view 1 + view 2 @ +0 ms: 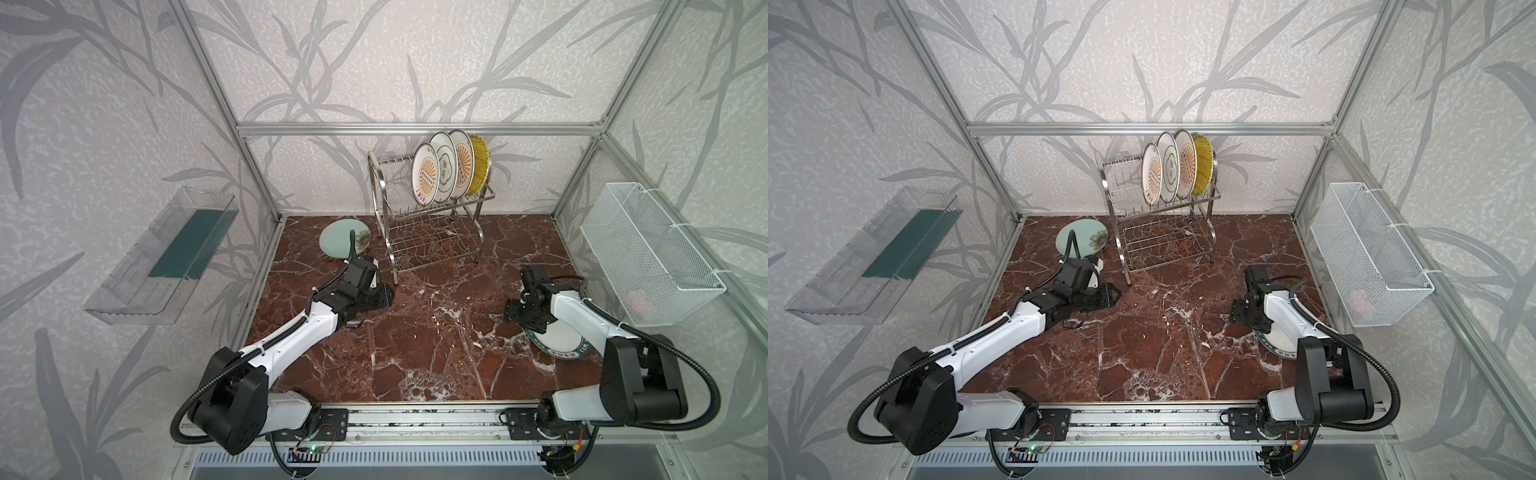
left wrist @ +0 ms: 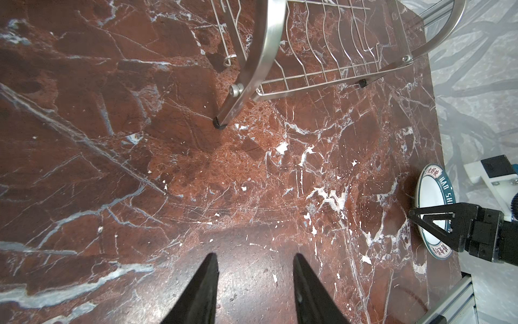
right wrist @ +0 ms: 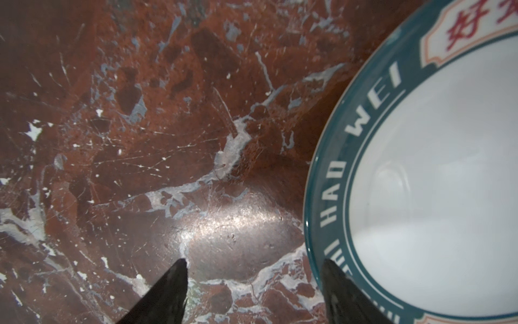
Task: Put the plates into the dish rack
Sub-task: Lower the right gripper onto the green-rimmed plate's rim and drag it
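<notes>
1. Six plates are in view: four stand in the dish rack (image 1: 432, 224) and two lie flat on the tabletop (image 1: 436, 340).
2. The one dish rack has two tiers and stands at the back of the tabletop. All four racked plates are upright on edge in a row on its upper tier, towards the right end.
3. From front to back the row runs: a sunburst plate (image 1: 426, 174), the quatrefoil plate (image 1: 444, 170), a second sunburst plate (image 1: 463, 164) and the yellow ribbed plate (image 1: 480, 166). That makes two sunburst plates and one of each other kind.
4. The one mint plate (image 1: 338, 241) lies just left of the rack's foot, partly hidden behind the left arm's cable.
5. The one teal-rimmed plate (image 3: 434, 182) lies near the right edge of the tabletop, well apart from the rack and partly under the right arm.
6. The two left fingers (image 2: 203, 291) are spread apart with nothing between them. They are over bare tabletop near the rack's front left foot.
7. The two right fingers (image 3: 165, 303) are spread wide and grip nothing. One is over the teal rim and the other over bare tabletop, with the plate's edge between them. Whether either touches the plate cannot be told.
8. One clear tray (image 1: 137, 266) hangs on the left wall and one white mesh basket (image 1: 648, 253) on the right wall.
</notes>
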